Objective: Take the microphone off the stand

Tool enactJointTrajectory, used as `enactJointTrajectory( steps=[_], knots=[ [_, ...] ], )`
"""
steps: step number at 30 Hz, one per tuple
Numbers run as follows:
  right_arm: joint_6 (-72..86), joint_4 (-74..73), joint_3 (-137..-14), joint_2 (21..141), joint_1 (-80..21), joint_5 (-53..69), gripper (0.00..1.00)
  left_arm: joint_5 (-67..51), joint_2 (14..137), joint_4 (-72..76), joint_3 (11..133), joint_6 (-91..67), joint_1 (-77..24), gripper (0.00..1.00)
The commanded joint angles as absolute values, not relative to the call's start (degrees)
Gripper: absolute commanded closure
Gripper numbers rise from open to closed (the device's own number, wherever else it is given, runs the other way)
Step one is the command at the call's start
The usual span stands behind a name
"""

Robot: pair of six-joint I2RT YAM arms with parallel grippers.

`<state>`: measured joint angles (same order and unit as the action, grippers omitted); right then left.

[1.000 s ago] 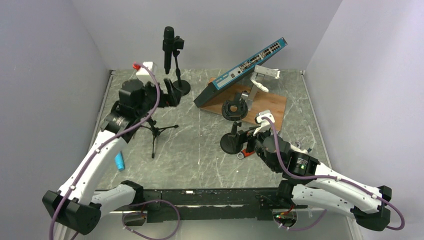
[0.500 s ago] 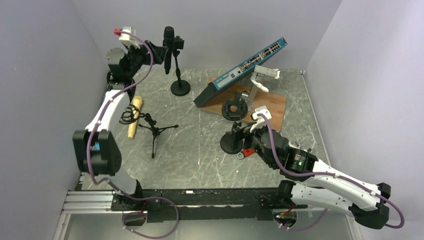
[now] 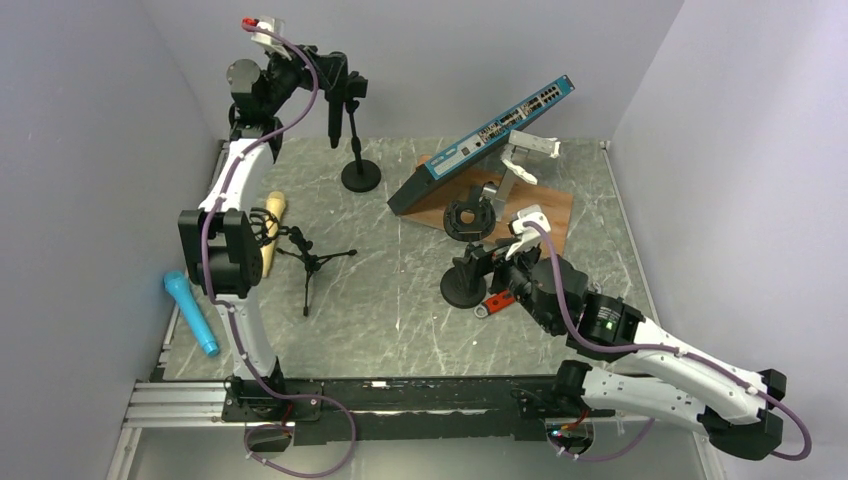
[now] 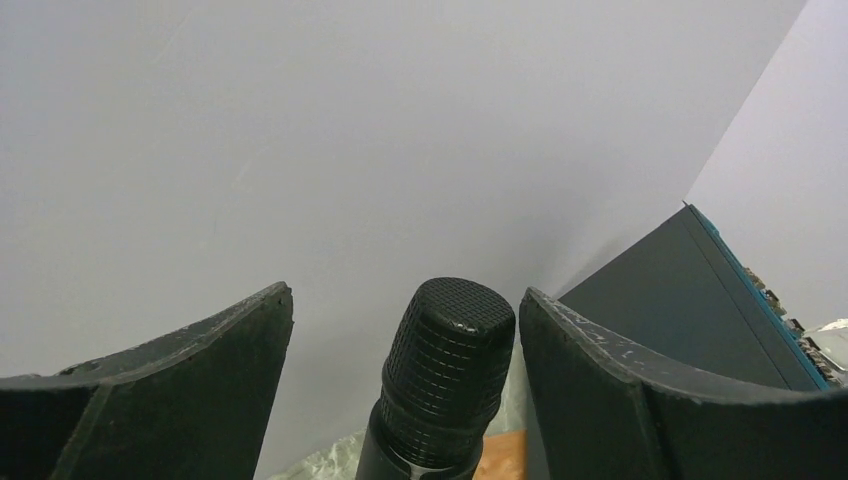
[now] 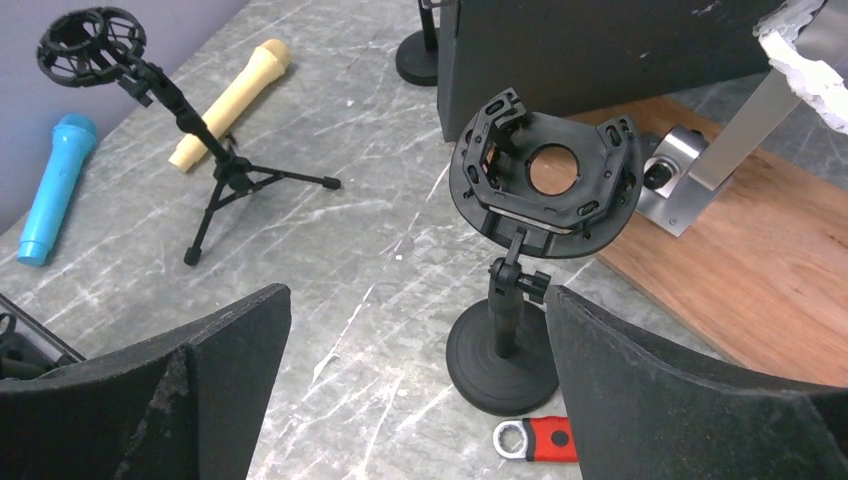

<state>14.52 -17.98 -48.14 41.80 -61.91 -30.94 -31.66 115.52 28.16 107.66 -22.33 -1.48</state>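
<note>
The black microphone (image 3: 336,112) stands upright in the clip of a stand (image 3: 360,178) with a round base, at the back left of the table. My left gripper (image 3: 330,76) is raised to the microphone's upper part, open, one finger on each side. In the left wrist view the mesh head (image 4: 447,365) rises between the fingers (image 4: 600,370): a clear gap shows on the left, and the right finger is very close. My right gripper (image 3: 490,270) hangs open and empty over the table's middle right, far from the microphone.
A blue microphone (image 3: 192,315) and a cream one (image 3: 270,235) lie at the left beside a small tripod stand (image 3: 305,262). A round-based holder (image 5: 505,350) and a red wrench (image 5: 535,440) sit under my right gripper (image 5: 417,292). A tilted network switch (image 3: 480,140) rests on a wooden board (image 3: 535,215).
My left arm has moved from over the table's left side to the microphone on the stand, and its jaws have narrowed around the head. The right arm has shifted only slightly.
</note>
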Motion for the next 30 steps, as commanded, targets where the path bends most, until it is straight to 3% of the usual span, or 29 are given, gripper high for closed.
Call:
enactJointTrajectory(
  steps=[1, 4, 8, 16, 20, 30],
  knots=[
    [13.5, -18.4, -51.1, 40.1, -61.7, -30.9, 0.00, -33.4, 115.5, 29.6, 108.0, -21.9, -2.0, 0.12],
    [13.1, -18.3, -51.0, 39.4, -61.7, -31.0, 0.00, -35.0, 116.2, 27.5, 108.6, -20.4, -2.4, 0.07],
    [13.0, -18.8, -51.8, 39.9, -61.7, -30.5, 0.00, -34.8, 117.7, 23.6, 110.7, -18.9, -3.5, 0.12],
    [13.4, -19.5, -51.8, 39.3, -61.6, -30.2, 0.00, -26.3, 112.3, 12.8, 109.3, -10.3, -8.5, 0.53],
    [13.3, -19.5, -51.4, 38.3, -61.6, -29.9, 0.00, -13.0, 106.2, 6.2, 106.7, -7.8, -12.0, 0.98],
    [15.7, -20.6, -51.6, 37.3, -61.7, -28.2, 0.00, 8.2, 93.2, -8.2, 102.4, -9.9, -22.6, 1.00]
  ],
)
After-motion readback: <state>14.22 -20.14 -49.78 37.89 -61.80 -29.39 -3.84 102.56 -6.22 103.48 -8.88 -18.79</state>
